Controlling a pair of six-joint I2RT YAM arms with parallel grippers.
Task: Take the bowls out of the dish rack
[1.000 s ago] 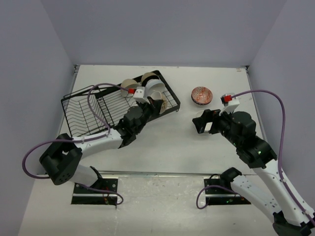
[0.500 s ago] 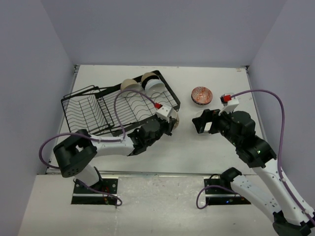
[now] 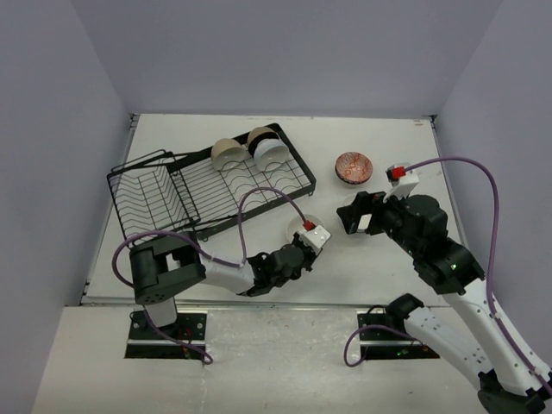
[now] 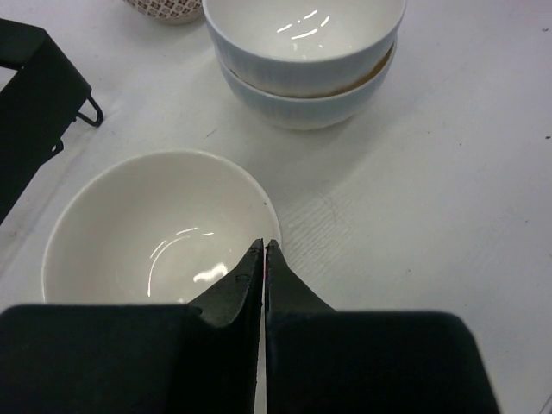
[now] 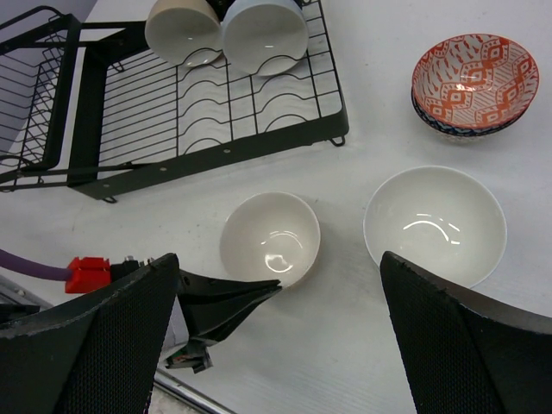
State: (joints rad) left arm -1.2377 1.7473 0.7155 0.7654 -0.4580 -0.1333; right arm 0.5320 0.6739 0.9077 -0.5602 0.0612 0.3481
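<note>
Left gripper [image 4: 263, 250] is dropping out of the rack area to the table's front-centre. A sec ago it was up at the dish rack [image 3: 246, 177] w/ a bowl, and half a sec ago it was carrying it past the rack's corner. Now it's sitting low beside the cream bowl [image 4: 155, 233], which is resting upright on the table [image 3: 379, 259], just off the rack's near-right corner.

Left jaws are pressing together, tips lying at the bowl's near rim. No rim is showing between them in the wrist view, but they've stayed shut since the rack, so it's still a thin pinch on the rim.

Right gripper [image 3: 354, 216] is barely shifting. It's hovering w/ jaws spread wide and nothing in them, above the white stacked pair [image 5: 434, 224] to the right of the cream bowl. Patterned bowl [image 3: 353, 167] is lying farther back, looking like 2 nested.

Meaning for the task: one more bowl is out. Two beige bowls [image 3: 227, 153] & a white bowl [image 3: 269, 147] are still leaning side by side at the rack's far end. Unloading is prob. well past halfway, and those 3 are what's remaining.
</note>
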